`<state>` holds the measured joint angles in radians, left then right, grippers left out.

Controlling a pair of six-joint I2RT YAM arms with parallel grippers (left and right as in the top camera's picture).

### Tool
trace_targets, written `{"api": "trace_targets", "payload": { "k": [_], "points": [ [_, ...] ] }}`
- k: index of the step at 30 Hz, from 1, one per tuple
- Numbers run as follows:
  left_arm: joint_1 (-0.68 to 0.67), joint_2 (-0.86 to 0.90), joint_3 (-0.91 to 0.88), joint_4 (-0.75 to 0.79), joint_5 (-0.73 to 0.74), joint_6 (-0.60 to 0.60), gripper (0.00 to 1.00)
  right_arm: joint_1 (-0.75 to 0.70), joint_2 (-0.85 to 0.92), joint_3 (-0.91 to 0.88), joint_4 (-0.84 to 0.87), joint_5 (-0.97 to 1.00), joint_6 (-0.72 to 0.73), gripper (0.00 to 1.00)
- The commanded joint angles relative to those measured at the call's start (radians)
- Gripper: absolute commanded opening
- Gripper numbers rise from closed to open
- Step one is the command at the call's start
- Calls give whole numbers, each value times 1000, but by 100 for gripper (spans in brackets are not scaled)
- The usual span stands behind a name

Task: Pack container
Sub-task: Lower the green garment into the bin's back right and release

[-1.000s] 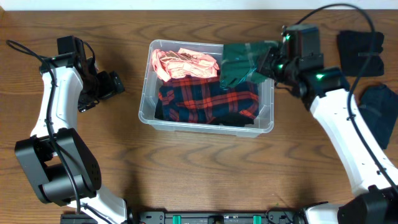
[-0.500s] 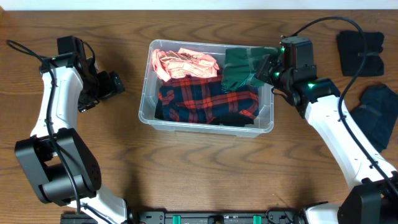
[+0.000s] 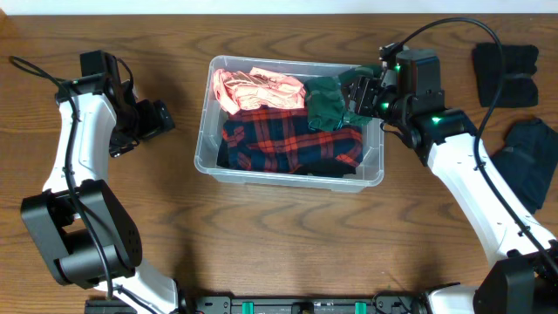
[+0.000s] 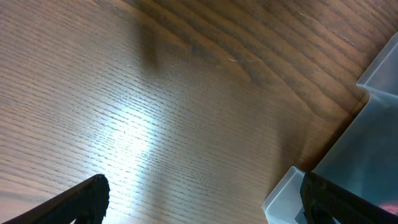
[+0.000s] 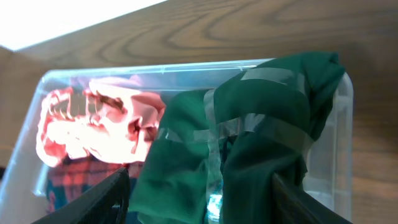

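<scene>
Overhead: the container (image 3: 288,178) sits mid-table (image 3: 288,249), a bit toward 12 o'clock, long sides running 9 to 3. Inside, a pink garment (image 3: 261,87) fills its 11 o'clock corner and a green garment (image 3: 325,102) lies at approx 1 o'clock. A red-and-navy plaid garment (image 3: 292,139) spreads across the middle, w/ sth black showing along the 6 o'clock wall. The right gripper (image 3: 357,94) hangs at the bin's 2 o'clock corner, just beside the green garment; can't tell from up here if they touch. The left gripper (image 3: 161,118) is out at 9 o'clock of the container, apart from it, over bare wood. A dark cloth (image 3: 506,65) lies at the table's 2 o'clock and a second dark cloth (image 3: 534,161) at 3 o'clock, both well apart from the bin.

Left wrist: left gripper (image 4: 204,182) spread wide, only wood grain btwn its fingers (image 4: 84,198), holding nothing. A corner of the container (image 4: 364,155) shows at 4 o'clock.

Right wrist: right gripper (image 5: 200,177) only part open, fingers (image 5: 308,202) at 7 and 5 o'clock. The green garment (image 5: 261,130), w/ pale stripes, is bunched ahead of them in the container (image 5: 155,66) corner, not pinched. The pink garment (image 5: 99,121) is at 9 o'clock, w/ a bit of the plaid (image 5: 62,180) below it.
</scene>
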<state>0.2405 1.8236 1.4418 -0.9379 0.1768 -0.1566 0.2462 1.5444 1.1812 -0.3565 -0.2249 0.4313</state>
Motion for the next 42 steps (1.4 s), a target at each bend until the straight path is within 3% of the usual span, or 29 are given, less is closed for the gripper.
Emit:
{"api": "trace_targets", "payload": {
  "k": [1, 5, 10, 13, 27, 37, 42],
  "points": [
    [3, 2, -5, -3, -5, 6, 98, 4, -3, 43, -3, -26, -167, 66],
    [3, 2, -5, -3, -5, 6, 98, 4, -3, 89, -9, -9, -272, 52],
    [3, 2, -5, -3, -5, 6, 98, 4, 2, 98, -31, 19, -314, 13],
    [3, 2, -5, -3, -5, 6, 98, 6, 28, 97, -51, 19, -314, 2],
    [3, 2, -5, -3, -5, 6, 98, 60, 309, 97, -48, 98, -306, 1],
    [3, 2, -5, -3, -5, 6, 98, 60, 261, 186, -70, 97, -306, 1],
    [3, 2, -5, -3, -5, 6, 98, 58, 184, 299, -142, 98, -314, 20]
  ]
}}
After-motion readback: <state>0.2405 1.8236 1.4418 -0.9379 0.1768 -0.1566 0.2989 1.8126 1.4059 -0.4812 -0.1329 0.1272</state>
